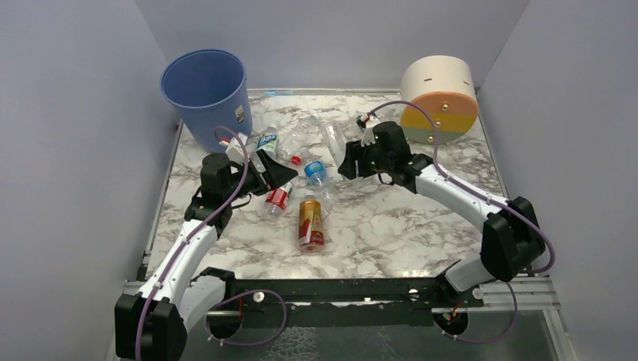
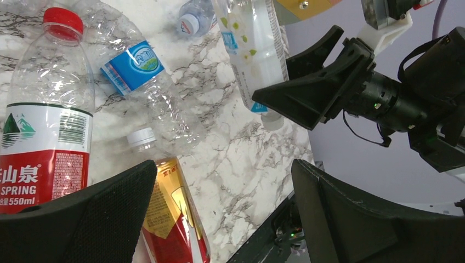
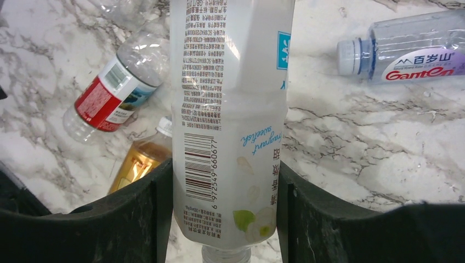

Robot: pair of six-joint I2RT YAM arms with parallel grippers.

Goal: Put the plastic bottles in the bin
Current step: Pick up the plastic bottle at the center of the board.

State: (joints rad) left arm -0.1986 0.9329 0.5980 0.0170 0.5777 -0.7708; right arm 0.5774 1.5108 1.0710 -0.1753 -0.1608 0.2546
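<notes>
The blue bin (image 1: 203, 90) stands at the back left. Several plastic bottles lie on the marble table between the arms. My right gripper (image 1: 350, 162) is shut on a clear bottle with a white printed label (image 3: 230, 109), neck toward the wrist (image 3: 225, 213); the same bottle shows in the left wrist view (image 2: 255, 49). My left gripper (image 1: 277, 177) is open and empty (image 2: 219, 213), high above a red-labelled bottle (image 2: 44, 153) and the amber bottle (image 2: 170, 219). The amber bottle (image 1: 310, 222) lies nearest the front. A crushed blue-labelled bottle (image 2: 137, 71) lies beyond.
The cream-orange-yellow drum (image 1: 440, 98) lies at the back right. A bottle with a Ganten label (image 3: 411, 55) lies to the right of the held bottle. More bottles (image 1: 267, 141) lie beside the bin's foot. Grey walls close in both sides.
</notes>
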